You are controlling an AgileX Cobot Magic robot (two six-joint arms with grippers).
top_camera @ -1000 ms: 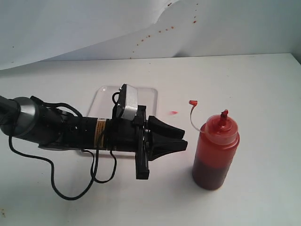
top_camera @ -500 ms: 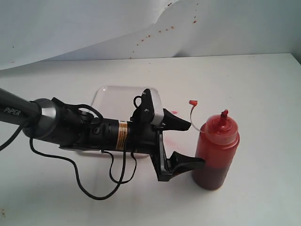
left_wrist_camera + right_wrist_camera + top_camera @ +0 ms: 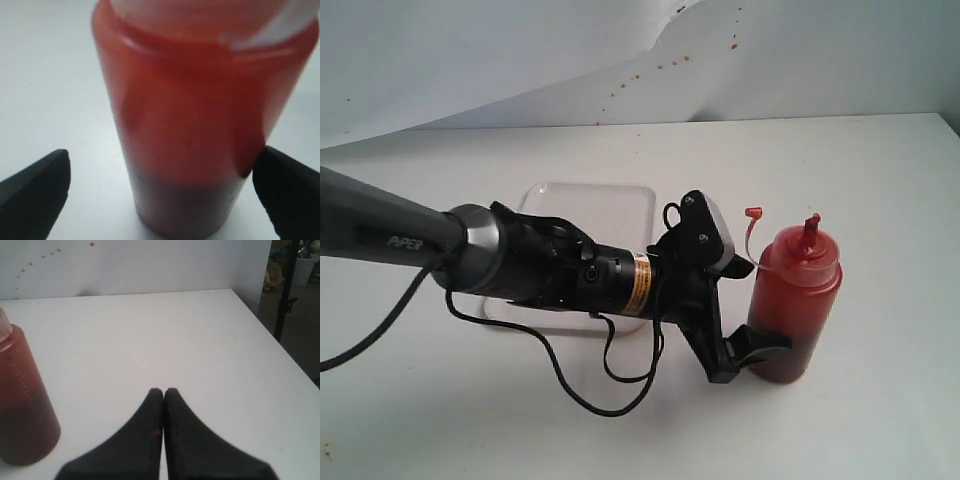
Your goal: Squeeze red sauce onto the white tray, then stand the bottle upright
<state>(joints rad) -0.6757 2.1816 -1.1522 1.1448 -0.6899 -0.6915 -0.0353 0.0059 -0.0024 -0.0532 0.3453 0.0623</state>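
The bottle (image 3: 798,290) stands upright on the table to the right of the white tray (image 3: 590,200), its tethered tip cap (image 3: 754,212) hanging off the nozzle. Dark red sauce (image 3: 785,355) fills its lower part. My left gripper (image 3: 760,310) is open and straddles the bottle low down. In the left wrist view the bottle (image 3: 190,125) fills the frame, one finger (image 3: 290,195) is against its wall and the other finger (image 3: 35,195) stands well clear. My right gripper (image 3: 163,392) is shut on nothing, beside the bottle (image 3: 20,390), and does not show in the exterior view.
The left arm's black cable (image 3: 600,385) loops over the table in front of the tray. The arm's body crosses the tray's middle. The white backdrop (image 3: 650,70) carries red specks. In the right wrist view the table's edge (image 3: 280,350) drops off beside a dark pole (image 3: 287,290).
The left arm has travelled right from over the tray to the bottle, rolling its wrist and opening its jaws around it. The bottle has shifted slightly to the right.
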